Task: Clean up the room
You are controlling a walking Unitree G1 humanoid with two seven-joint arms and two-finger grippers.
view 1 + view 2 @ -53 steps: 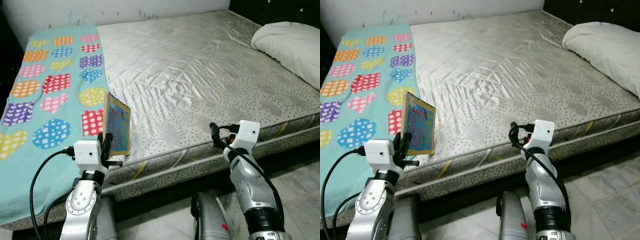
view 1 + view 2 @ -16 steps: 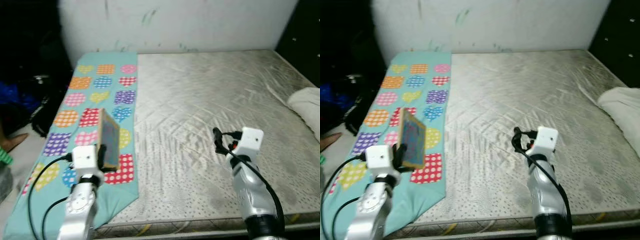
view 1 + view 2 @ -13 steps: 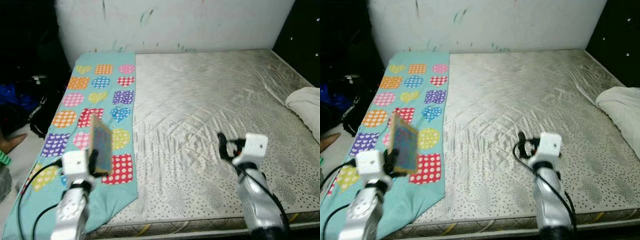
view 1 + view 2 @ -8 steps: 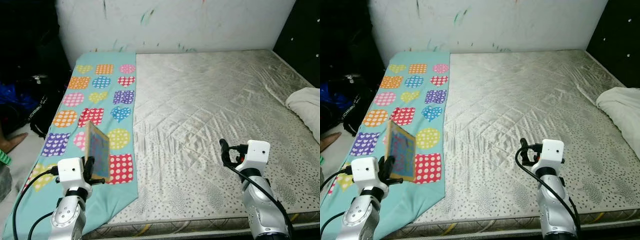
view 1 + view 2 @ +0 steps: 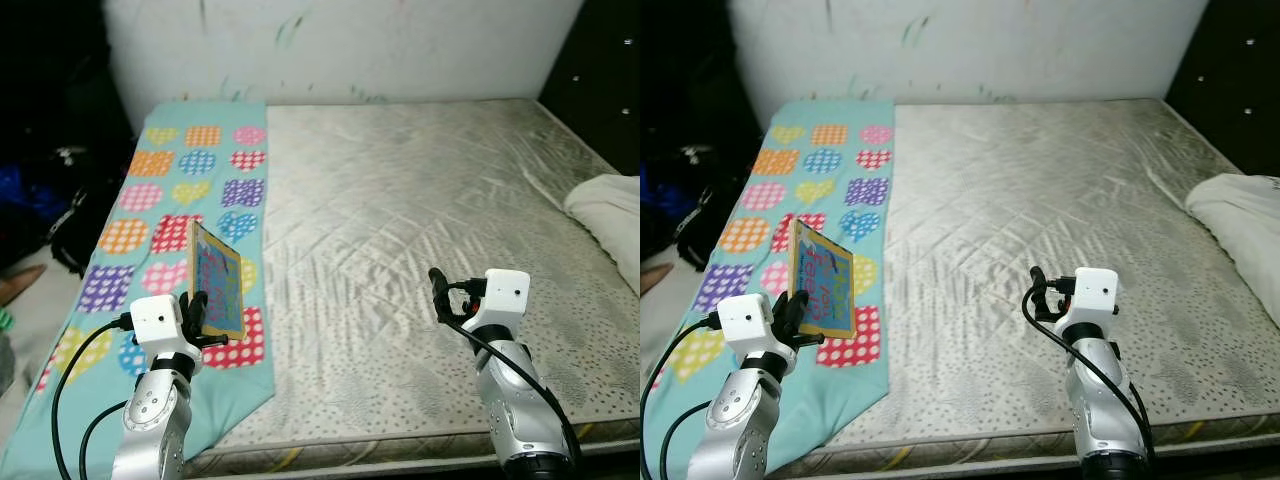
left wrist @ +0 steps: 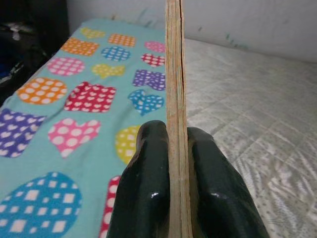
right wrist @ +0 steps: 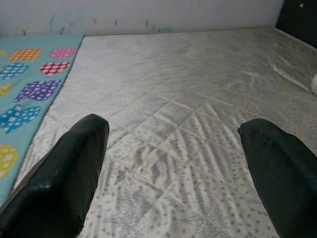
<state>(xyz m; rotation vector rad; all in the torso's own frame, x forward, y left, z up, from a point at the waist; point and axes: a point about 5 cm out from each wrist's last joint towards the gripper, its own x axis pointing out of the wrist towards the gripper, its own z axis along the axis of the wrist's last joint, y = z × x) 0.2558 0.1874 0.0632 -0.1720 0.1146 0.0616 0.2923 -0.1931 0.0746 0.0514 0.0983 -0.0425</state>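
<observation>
left wrist view: left gripper (image 6: 174, 163) pinches book (image 6: 174, 74) edge-on; right gripper (image 7: 173, 163) spread wide.

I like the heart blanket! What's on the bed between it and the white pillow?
Just bare silvery mattress between the heart blanket and the white pillow, in both eye views.

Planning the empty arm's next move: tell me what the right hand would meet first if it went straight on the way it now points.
Probably the bare mattress. The right hand, open, points low across it toward the wall; depth is unclear.
</observation>
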